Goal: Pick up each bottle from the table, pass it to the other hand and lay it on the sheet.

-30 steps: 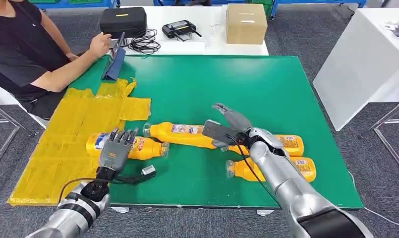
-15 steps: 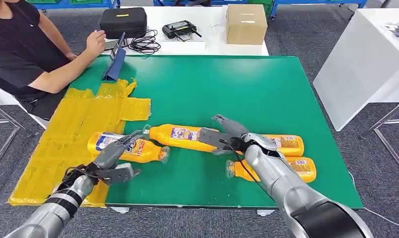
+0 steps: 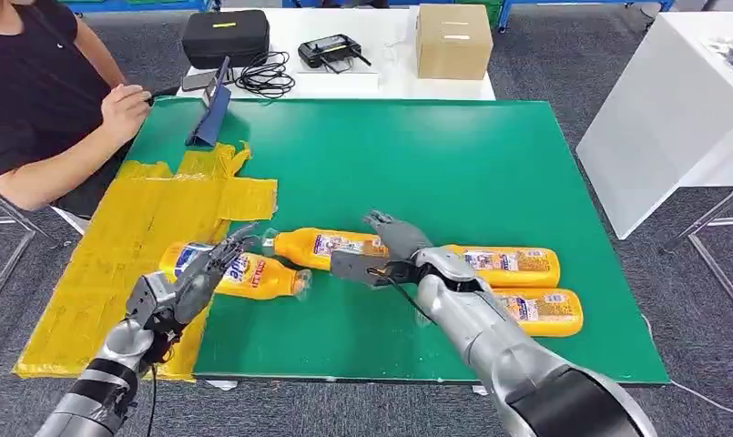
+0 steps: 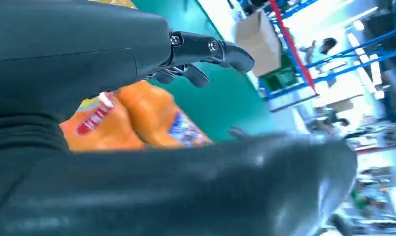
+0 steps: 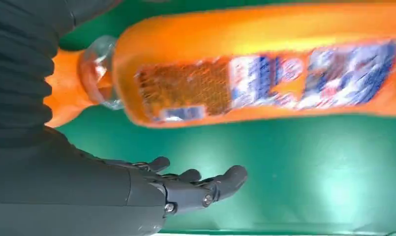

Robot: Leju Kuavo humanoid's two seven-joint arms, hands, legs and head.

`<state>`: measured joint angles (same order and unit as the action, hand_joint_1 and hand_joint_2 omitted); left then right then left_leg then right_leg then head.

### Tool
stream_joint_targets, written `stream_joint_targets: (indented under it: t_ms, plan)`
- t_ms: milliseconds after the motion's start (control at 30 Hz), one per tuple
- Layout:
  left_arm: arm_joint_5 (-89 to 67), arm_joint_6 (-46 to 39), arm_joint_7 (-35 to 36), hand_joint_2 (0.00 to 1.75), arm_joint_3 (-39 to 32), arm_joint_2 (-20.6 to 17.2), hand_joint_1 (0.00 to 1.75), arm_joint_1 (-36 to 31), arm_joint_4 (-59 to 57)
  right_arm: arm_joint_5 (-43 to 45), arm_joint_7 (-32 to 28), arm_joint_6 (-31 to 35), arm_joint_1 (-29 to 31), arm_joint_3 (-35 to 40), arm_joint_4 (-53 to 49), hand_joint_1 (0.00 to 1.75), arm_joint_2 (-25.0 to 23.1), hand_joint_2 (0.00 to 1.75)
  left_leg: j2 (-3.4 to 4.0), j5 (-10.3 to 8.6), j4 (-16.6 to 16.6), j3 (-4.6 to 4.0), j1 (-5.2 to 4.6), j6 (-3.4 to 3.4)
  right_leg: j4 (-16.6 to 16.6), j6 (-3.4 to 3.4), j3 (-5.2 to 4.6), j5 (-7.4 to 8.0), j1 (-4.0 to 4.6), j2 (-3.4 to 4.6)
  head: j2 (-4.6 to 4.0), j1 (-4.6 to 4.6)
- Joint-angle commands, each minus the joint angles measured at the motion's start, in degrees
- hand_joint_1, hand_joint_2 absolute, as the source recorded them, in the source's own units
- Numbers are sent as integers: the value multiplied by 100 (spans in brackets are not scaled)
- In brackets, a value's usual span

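Several orange bottles lie on the green table (image 3: 490, 164). One bottle (image 3: 253, 273) rests at the edge of the yellow sheet (image 3: 117, 246), and my left hand (image 3: 185, 287) hovers by its base with fingers spread, holding nothing. The left wrist view shows those fingers (image 4: 205, 49) above orange bottles (image 4: 137, 123). A middle bottle (image 3: 321, 246) lies on bare green. My right hand (image 3: 385, 250) is at its thick end, fingers stretched out and not closed around it. In the right wrist view its fingers (image 5: 200, 187) lie apart from an orange bottle (image 5: 264, 73). Two more bottles (image 3: 508, 264) (image 3: 544, 309) lie beside my right forearm.
A person sits at the far left with a hand (image 3: 126, 105) near the table's corner. A blue tablet stand (image 3: 212, 114) is at the table's back left. Behind, a white table carries a black case (image 3: 226, 36), cables and a cardboard box (image 3: 453, 41). Another white table (image 3: 672, 109) stands to the right.
My right hand has moved left and down to the middle bottle's end. My left hand has turned and risen beside the left bottle. The person's hand has drawn back from the tablet.
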<state>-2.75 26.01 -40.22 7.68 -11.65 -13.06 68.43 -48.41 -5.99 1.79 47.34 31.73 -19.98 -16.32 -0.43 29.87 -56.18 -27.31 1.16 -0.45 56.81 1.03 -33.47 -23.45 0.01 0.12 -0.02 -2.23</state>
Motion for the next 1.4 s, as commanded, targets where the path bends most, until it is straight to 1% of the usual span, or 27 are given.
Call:
stream_joint_targets:
  t_ms: [33, 67, 133, 167, 200, 233, 367, 467, 500, 567, 600, 833, 900, 1033, 1167, 1200, 1233, 1267, 1300, 1333, 1367, 1400]
  plan:
    - [-6, 356, 22, 0, -814, 621, 0, -274, -268, -272, 377, -535, 187, 495, 635, 0, -256, 175, -1, 0, 3, 1, -1, 6, -3, 1, 0, 0, 0, -3, 0, 0]
    - [-9, 383, 22, 0, -854, 648, 0, -308, -310, -349, 498, -698, 158, 572, 689, 0, -275, 175, -8, -3, 8, 2, -1, 8, -9, 2, 4, 1, 1, -12, 0, -2]
    - [-27, 546, 22, 0, -977, 735, 0, -470, -467, -512, 899, -1310, -60, 730, 788, 0, -259, 175, -8, -3, 11, 6, 2, 9, -14, 2, 8, 2, 5, -9, 0, 0]
    - [-26, 584, 22, 0, -995, 761, 0, -524, -520, -616, 938, -1393, -141, 837, 816, 3, -224, 175, -11, -3, 10, 5, 2, 7, -13, 2, 8, 1, 5, -13, 0, -2]
    - [-18, 662, 22, 0, -1022, 797, 0, -599, -593, -650, 1093, -1606, -246, 863, 861, 168, -163, 175, -10, -5, 16, 9, 2, 9, -19, 3, 12, 2, 5, -14, 0, 0]
    - [-41, 655, 22, 0, -1030, 813, 0, -628, -621, -673, 1148, -1652, -304, 881, 866, 175, -128, 175, -9, -3, 11, 7, 4, 6, -15, 2, 9, 0, 8, -13, 0, 2]
    - [-45, 713, 22, 0, -1115, 883, 0, -694, -764, -675, 1293, -1722, -451, 839, 856, 175, 17, 175, -16, -10, 28, 31, 2, 9, -34, 4, 34, 4, 8, -22, 0, -2]
    - [-49, 699, 22, 0, -1150, 914, 0, -668, -810, -593, 1344, -1574, -447, 719, 820, 175, 60, 175, -13, -8, 25, 45, 3, 8, -34, 3, 48, 4, 10, -18, 0, -2]
    - [-33, 715, 22, 0, -1174, 925, 0, -668, -844, -557, 1369, -1474, -442, 663, 807, 175, 64, 175, -17, -14, 32, 48, 2, 11, -42, 5, 52, 9, 9, -22, 0, -2]
    - [-17, 735, 22, 0, -1201, 928, 0, -649, -857, -559, 1376, -1410, -394, 646, 796, 175, 74, 175, -1, -4, 17, 57, -1, 5, -24, 2, 54, 3, 6, -4, 0, -7]
    - [-17, 735, 22, 0, -1201, 928, 0, -649, -857, -559, 1376, -1410, -394, 646, 796, 175, 74, 175, -7, -12, 26, 56, 2, 8, -38, 3, 58, 12, 9, -11, 0, 4]
    - [-17, 735, 22, 0, -1201, 928, 0, -649, -857, -559, 1376, -1410, -394, 646, 796, 175, 74, 175, -3, -4, 14, 74, 2, 4, -25, 2, 73, 4, 9, -3, 0, 0]
    - [-47, 674, 22, 0, -1280, 957, 0, -637, -924, -449, 1414, -1010, -385, 449, 762, 175, 68, 175, -6, -9, 20, 71, 3, 7, -34, 3, 73, 10, 10, -7, 0, 0]
    - [-7, 751, 22, 0, -1407, 1015, 0, -567, -916, -380, 1368, -508, -333, 229, 728, 175, 132, 175, 8, 0, 10, 79, 0, 3, -18, 2, 73, 2, 7, 7, 0, 0]
    - [-82, 749, 22, 0, -1431, 1084, 0, -714, -1038, -563, 1539, -795, -400, 237, 792, 175, 131, 175, 0, -5, 7, 69, 0, 4, -19, 2, 67, 6, 7, 3, 0, -2]
    - [-78, 779, 22, 0, -1431, 1103, 0, -774, -1096, -616, 1687, -1039, -431, 238, 827, 175, 123, 175, -7, -13, 14, 59, -2, 7, -26, 3, 61, 12, 6, -6, 0, 0]
    - [-131, 742, 22, 0, -1411, 1122, 0, -826, -1118, -693, 1826, -1252, -463, 269, 853, 12, 117, 175, -9, -7, 11, 67, 2, 5, -24, 1, 70, 7, 9, -4, 0, -2]
    - [-127, 747, 22, 0, -1406, 1143, 0, -883, -1190, -733, 1822, -1263, -508, 284, 845, 0, 118, 175, -8, -5, 9, 69, 2, 4, -22, 1, 71, 5, 10, -3, 0, 0]
    - [-160, 738, 22, 0, -1370, 1159, 0, -951, -1263, -685, 1879, -1383, -550, 183, 864, 0, 114, 175, -14, -10, 15, 68, 2, 6, -29, 2, 71, 8, 10, -10, 0, -4]
    - [-180, 709, 22, 0, -1352, 1179, 0, -958, -1275, -699, 1883, -1388, -570, 180, 864, 0, 119, 175, -18, -15, 22, 64, 4, 8, -39, 3, 71, 13, 12, -15, 0, 0]
    - [-173, 703, 22, 0, -1358, 1183, 0, -966, -1285, -705, 1888, -1364, -572, 180, 851, 0, 119, 175, -6, -2, 9, 79, 2, 3, -20, 1, 77, 2, 9, -1, 0, -4]
    - [-172, 685, 22, 0, -1354, 1182, 0, -947, -1262, -666, 1833, -1302, -585, 121, 837, 0, 109, 175, -17, -9, 14, 70, 0, 6, -28, 3, 74, 6, 8, -12, 0, 2]
